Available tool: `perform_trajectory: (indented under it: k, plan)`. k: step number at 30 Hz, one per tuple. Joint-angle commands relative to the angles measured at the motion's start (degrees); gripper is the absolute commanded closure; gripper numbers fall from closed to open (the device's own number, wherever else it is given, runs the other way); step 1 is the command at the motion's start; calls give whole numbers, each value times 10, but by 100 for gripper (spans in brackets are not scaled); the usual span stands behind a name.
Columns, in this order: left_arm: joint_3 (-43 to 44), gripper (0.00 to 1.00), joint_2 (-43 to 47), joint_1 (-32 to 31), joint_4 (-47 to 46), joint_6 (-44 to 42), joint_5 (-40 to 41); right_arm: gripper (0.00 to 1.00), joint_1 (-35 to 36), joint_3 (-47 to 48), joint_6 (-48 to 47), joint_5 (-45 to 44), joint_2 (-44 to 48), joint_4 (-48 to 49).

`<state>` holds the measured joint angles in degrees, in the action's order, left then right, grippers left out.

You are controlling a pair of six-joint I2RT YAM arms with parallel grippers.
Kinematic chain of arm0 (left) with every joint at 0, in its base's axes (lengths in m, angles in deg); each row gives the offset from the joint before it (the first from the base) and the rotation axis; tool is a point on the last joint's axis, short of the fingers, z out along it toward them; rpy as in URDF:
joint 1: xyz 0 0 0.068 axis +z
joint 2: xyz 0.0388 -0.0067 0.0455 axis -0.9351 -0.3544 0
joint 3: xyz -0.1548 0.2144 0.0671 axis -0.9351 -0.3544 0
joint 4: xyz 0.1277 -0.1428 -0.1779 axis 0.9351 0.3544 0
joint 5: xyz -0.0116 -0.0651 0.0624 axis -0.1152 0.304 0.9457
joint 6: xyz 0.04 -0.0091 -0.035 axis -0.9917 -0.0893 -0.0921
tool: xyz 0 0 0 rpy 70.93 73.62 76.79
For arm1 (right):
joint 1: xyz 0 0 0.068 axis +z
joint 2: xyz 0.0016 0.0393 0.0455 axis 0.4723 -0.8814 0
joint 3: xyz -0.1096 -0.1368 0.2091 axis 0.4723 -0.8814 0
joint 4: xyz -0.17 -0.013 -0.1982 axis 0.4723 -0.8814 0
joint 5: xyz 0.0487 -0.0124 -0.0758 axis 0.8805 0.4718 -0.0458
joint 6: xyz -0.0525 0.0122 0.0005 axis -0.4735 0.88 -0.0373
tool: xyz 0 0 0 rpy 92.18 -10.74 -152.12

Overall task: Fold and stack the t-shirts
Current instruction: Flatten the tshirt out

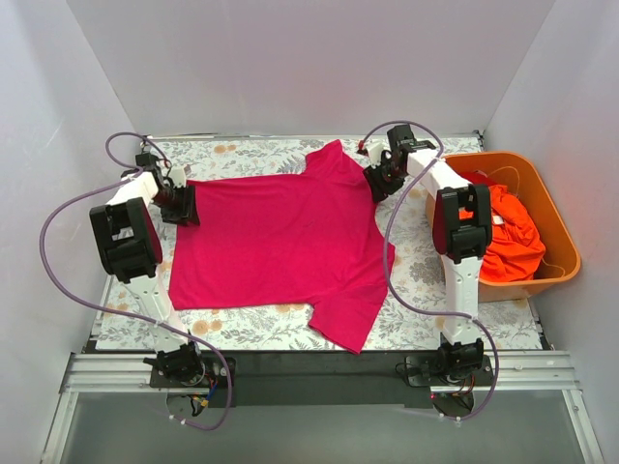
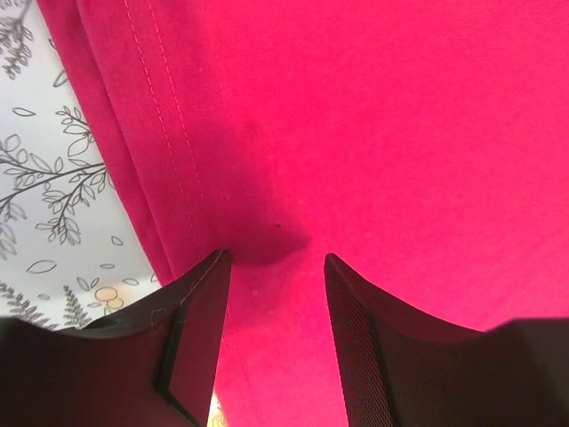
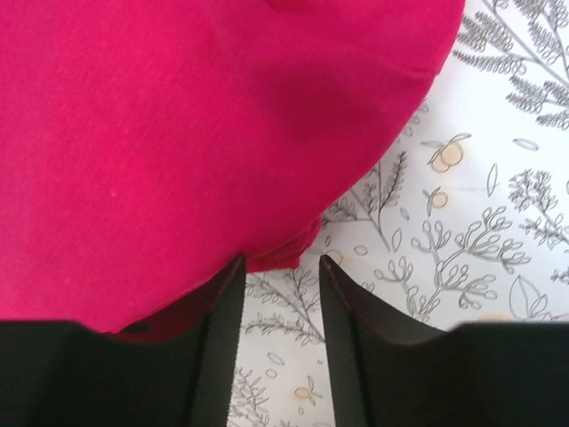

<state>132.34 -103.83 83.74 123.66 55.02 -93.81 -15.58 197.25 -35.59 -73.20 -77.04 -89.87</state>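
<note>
A magenta-pink t-shirt [image 1: 280, 242] lies spread flat on the floral table cover, its sleeves pointing to the far and near sides. My left gripper [image 1: 184, 205] is low over the shirt's left hem. In the left wrist view it [image 2: 274, 260] is open, with pink cloth [image 2: 356, 133] and the stitched hem between the jaws. My right gripper [image 1: 379, 182] is at the shirt's far right edge. In the right wrist view it [image 3: 280, 260] is open, with bare table cover between the jaws and a small fold of the shirt's edge [image 3: 276, 253] at the tips. Orange-red shirts [image 1: 508, 242] lie bunched in the tub.
A rigid orange plastic tub [image 1: 564, 237] stands at the right edge of the table and holds the orange-red shirts. The floral table cover [image 1: 426, 275] shows around the pink shirt. White walls close in the left, far and right sides. Purple cables loop off both arms.
</note>
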Motion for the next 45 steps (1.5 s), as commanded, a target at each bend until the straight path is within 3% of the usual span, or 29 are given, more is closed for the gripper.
perform_trajectory:
  k: [1, 8, 12, 13, 20, 24, 27, 30, 35, 42, 45]
  plan:
    - [5, 55, -8, -2, -8, 8, 10, 57, -2, 39, -4, 7, -23, 2]
    - [-2, 55, -23, -2, -21, 23, 30, 79, -8, 30, -23, -23, -30, -1]
    - [-12, 63, -31, -2, -28, 25, 66, 86, -13, 9, -49, -67, -6, -1]
    - [-19, 69, -31, -2, -30, 25, 73, 88, -16, 8, -51, -75, -2, -1]
    - [-29, 93, -39, -2, -32, 24, 96, 89, -22, -11, -82, -103, 11, -3]
    - [-31, 100, -43, -2, -31, 24, 113, 80, -22, -16, -79, -109, 6, -9]
    - [-37, 100, -41, -1, -35, 21, 119, 68, -23, -18, -76, -108, 8, -12]
    - [-32, 100, -40, -1, -31, 22, 119, 64, -23, -15, -77, -108, 12, -15]
    - [-1, 100, -34, -1, -14, 27, 100, 86, -23, -4, -77, -97, 1, -16]
    - [7, 100, -35, 9, -20, 34, 168, 99, -23, -5, -80, -132, -6, -20]
    - [0, 100, -27, 11, -17, 35, 174, 99, -23, -22, -91, -134, 11, -24]
